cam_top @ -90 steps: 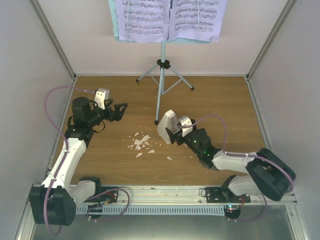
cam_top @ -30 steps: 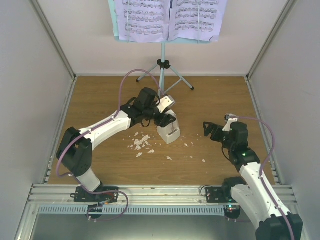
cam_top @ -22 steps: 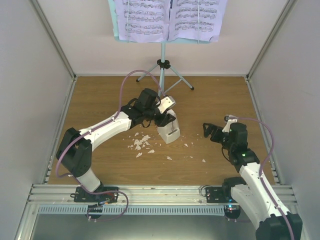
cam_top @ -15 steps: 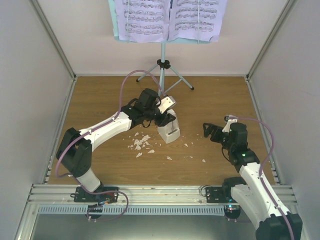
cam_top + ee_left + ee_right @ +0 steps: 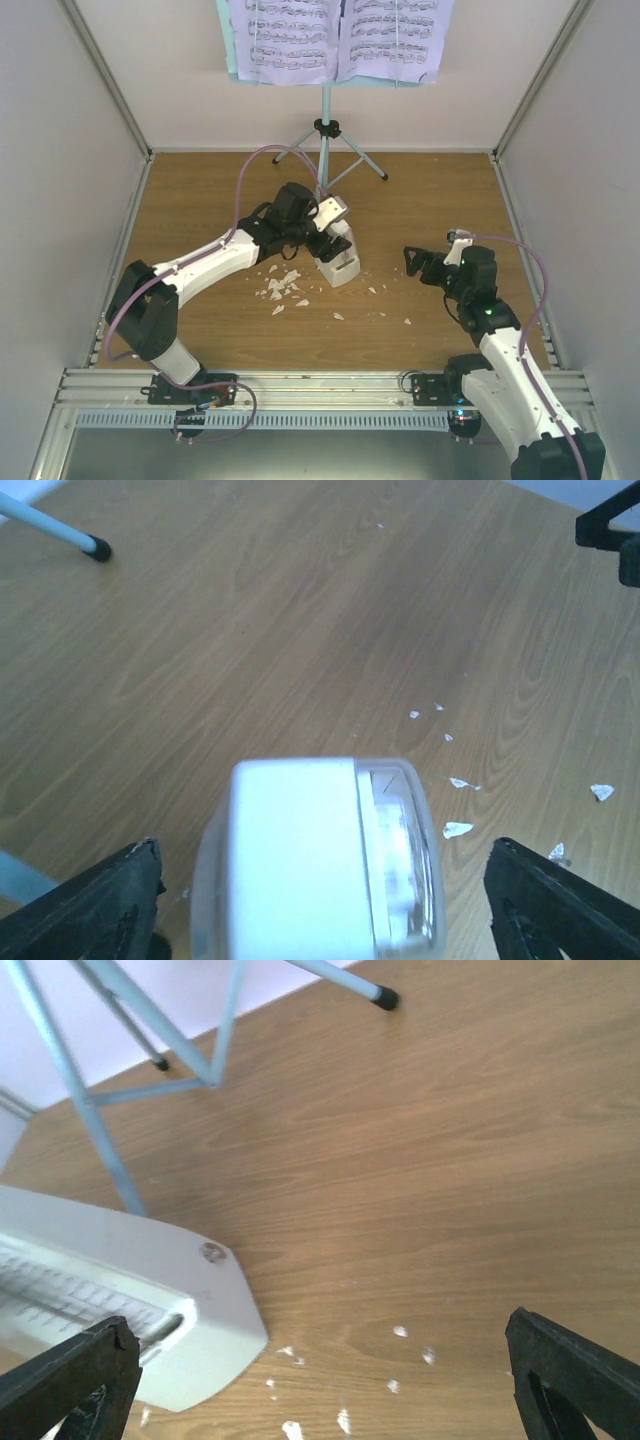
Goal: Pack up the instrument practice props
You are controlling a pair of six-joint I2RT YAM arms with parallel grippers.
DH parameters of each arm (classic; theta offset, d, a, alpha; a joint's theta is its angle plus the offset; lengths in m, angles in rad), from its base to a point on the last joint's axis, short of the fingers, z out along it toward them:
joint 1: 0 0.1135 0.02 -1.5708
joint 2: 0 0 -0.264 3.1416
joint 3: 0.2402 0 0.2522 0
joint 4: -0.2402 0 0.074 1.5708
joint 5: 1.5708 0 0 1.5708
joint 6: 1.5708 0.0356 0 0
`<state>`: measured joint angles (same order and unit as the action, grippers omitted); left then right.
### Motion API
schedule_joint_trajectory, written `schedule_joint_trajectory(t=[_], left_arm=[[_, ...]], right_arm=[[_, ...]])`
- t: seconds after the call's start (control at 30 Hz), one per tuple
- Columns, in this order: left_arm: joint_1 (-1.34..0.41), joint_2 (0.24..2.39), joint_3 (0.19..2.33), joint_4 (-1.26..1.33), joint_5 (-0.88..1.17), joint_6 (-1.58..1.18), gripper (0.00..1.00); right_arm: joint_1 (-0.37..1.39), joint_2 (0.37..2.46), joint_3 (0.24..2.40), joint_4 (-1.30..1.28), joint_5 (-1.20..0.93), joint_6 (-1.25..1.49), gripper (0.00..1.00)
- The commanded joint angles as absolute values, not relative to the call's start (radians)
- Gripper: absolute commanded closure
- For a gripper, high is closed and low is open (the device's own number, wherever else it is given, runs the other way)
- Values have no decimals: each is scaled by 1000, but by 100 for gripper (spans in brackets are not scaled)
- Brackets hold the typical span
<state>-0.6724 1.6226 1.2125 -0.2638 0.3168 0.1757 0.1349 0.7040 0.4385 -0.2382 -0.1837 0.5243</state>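
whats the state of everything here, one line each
music stand, upright, legs spread
sheet-music pages, on the stand's desk
metronome, upright on the table
clear cover, seems fitted on the metronome's front
left end effector, open, straddling the metronome without touching
right end effector, open, empty

Colour-wise it's all pretty plain. The table (image 5: 430, 190) is mid-brown wood with wavy grain. The music stand (image 5: 324, 130) is pale blue with black foot tips (image 5: 97, 550), and the pages (image 5: 340, 40) on it are white with rows of black notes. The metronome (image 5: 338, 262) is white, with one clear-ish face showing fine ruled lines. The crumbs (image 5: 282, 285) are white too. The arms (image 5: 215, 258) are white with black joints, and the cables (image 5: 245, 190) are dusty purple.
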Motion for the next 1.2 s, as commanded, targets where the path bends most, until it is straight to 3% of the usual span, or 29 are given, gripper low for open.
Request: schedule_joint_trajectory(t=[0.0,0.17,0.33,0.5,0.6,0.77,1.17], left_arm=[[-669,1459,1139,-121,254,181,9],[-584,1279,1058,-48,248,104,3],[-529,1139,1011,-92,254,4,1],[-449,1009,928,-161,246,6,1],[-396,965,869,-183,221,14,1],[-373,928,799,-158,234,11,1],[-374,909,790,-160,232,9,1]], right_arm=[[130,696,469,-113,-405,451,0],[223,822,613,-72,-481,378,1],[477,1030,793,-165,-291,261,0],[610,1176,897,-200,-145,198,1],[634,1228,922,-199,-92,172,1],[641,1293,935,-172,-111,134,13],[662,1413,928,-93,-62,131,19]])
